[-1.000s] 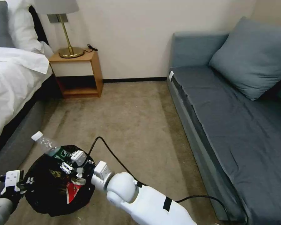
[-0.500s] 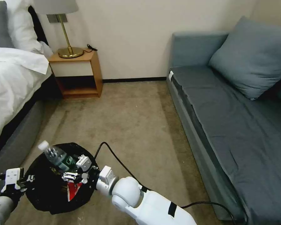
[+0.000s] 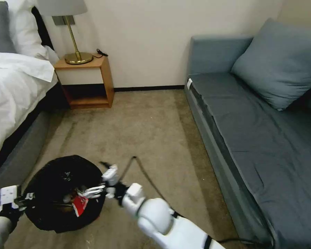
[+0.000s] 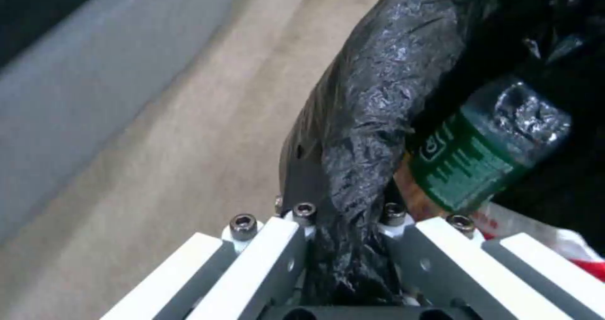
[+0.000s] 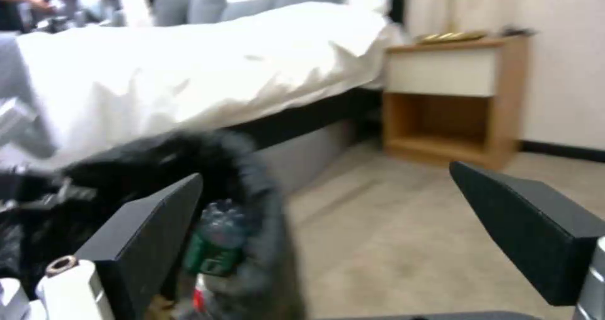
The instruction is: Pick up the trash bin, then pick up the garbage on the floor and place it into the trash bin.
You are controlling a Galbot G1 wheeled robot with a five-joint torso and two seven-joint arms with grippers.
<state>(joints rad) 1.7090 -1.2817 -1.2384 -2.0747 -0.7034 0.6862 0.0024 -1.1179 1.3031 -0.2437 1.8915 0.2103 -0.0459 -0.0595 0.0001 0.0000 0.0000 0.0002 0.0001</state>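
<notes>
Black-lined trash bin (image 3: 58, 193) held up off carpet by left gripper, green-labelled bottle (image 4: 485, 154) and red packet (image 3: 79, 204) inside

Right gripper (image 5: 328, 216): jaws spread wide beside trash bin (image 5: 246, 178). Inside: green-labelled bottle (image 5: 217, 242). Behind: bed (image 5: 189, 69), nightstand (image 5: 460, 98).

Trash bin (image 3: 55, 193) lined with crinkled, glossy black plastic film, the bag rim (image 4: 359, 168) creased and reflective where pinched by the left gripper (image 4: 343, 237), whose fingers (image 4: 264, 263) are smooth matt white plastic fastened with bright metal socket screws. Bottle (image 4: 485, 154) of clear, dented plastic with a glossy green printed label; right gripper (image 5: 328, 235) pads (image 5: 529, 225) matt black. Floor (image 3: 145, 135) of short-pile, matt beige carpet; sofa (image 3: 259, 131) of matt grey-blue woven cloth; nightstand (image 3: 88, 81) of smooth light wood; lamp base (image 3: 77, 57) of polished brass-coloured metal.
</notes>
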